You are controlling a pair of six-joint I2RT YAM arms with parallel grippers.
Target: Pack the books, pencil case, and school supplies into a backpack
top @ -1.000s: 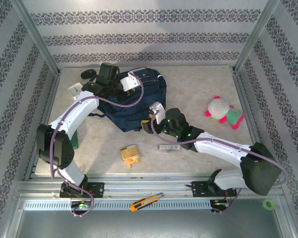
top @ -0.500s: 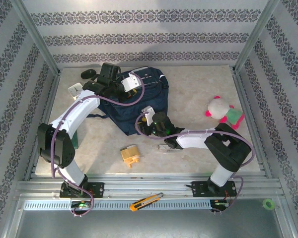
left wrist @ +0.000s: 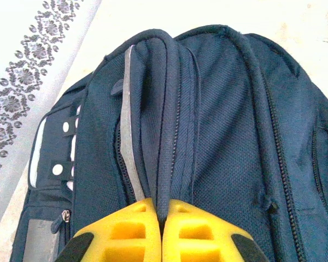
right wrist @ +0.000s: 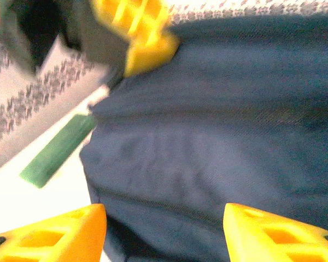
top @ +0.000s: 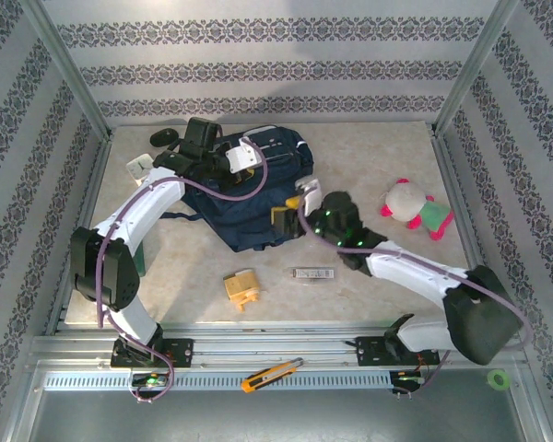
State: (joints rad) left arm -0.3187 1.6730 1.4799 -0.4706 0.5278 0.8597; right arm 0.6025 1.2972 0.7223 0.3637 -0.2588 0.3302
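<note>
Swung back from the silver bar, the right arm now sets its right fingers at the backpack's right edge. The bar lies left-right just nearer, with the tan block to its left.

Left wrist: left fingers are pinched shut on the backpack's rim.

Right wrist: fingers are spread wide and empty, with fabric ahead.

I work in what seems a lab test booth: grey aluminium frame posts, patterned wallpaper panel walls, a beige marbled tabletop.

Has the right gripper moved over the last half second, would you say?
Yes. The right gripper swung rightward along the backpack's edge, leaving the silver bar uncovered.
</note>
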